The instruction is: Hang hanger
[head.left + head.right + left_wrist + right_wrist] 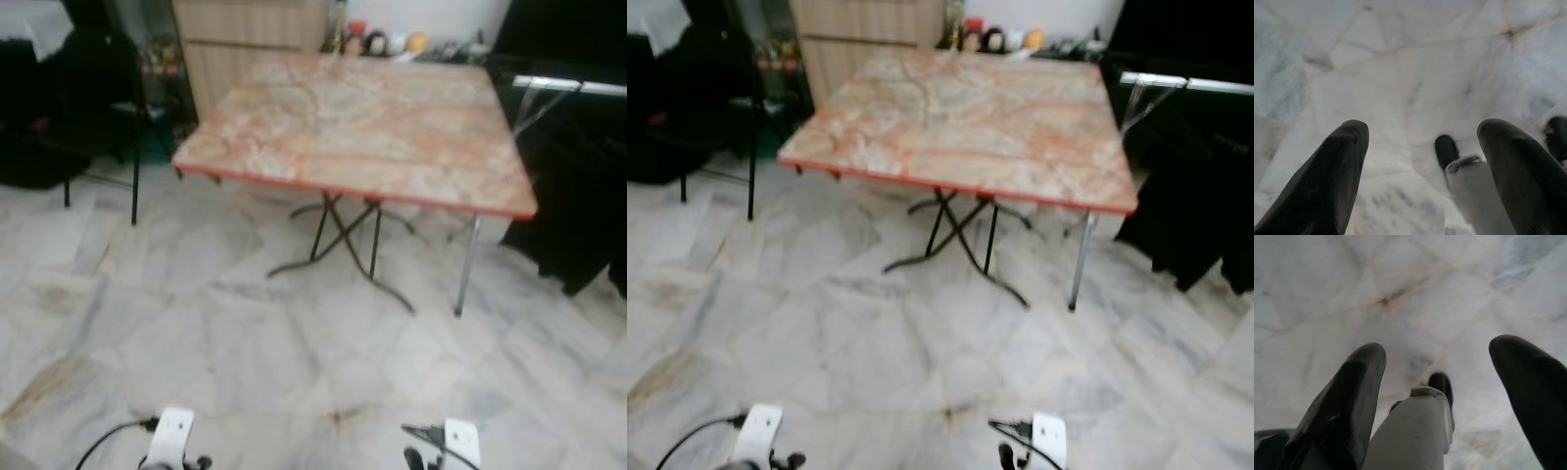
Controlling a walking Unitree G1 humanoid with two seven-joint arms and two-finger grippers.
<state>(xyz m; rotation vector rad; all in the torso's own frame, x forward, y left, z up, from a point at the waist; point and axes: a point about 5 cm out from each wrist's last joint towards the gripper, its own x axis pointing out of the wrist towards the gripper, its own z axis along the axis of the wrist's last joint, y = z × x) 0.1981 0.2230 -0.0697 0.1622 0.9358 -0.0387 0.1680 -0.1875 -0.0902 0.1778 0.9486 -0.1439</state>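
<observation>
Both end effectors, left (pixel 1420 161) and right (pixel 1449 396), are hanging spread above the marble floor (pixel 245 343), well short of the folding tabletop (pixel 372 127).

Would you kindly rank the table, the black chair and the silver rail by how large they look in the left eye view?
1. table, clearly largest.
2. black chair, partly cut off at the frame's edge.
3. silver rail, thin and cropped, so its full size is unsure.

Marble-patterned glossy table top (pixel 372 127), thin metal legs (pixel 467 264), polished marble floor (pixel 225 343).
</observation>
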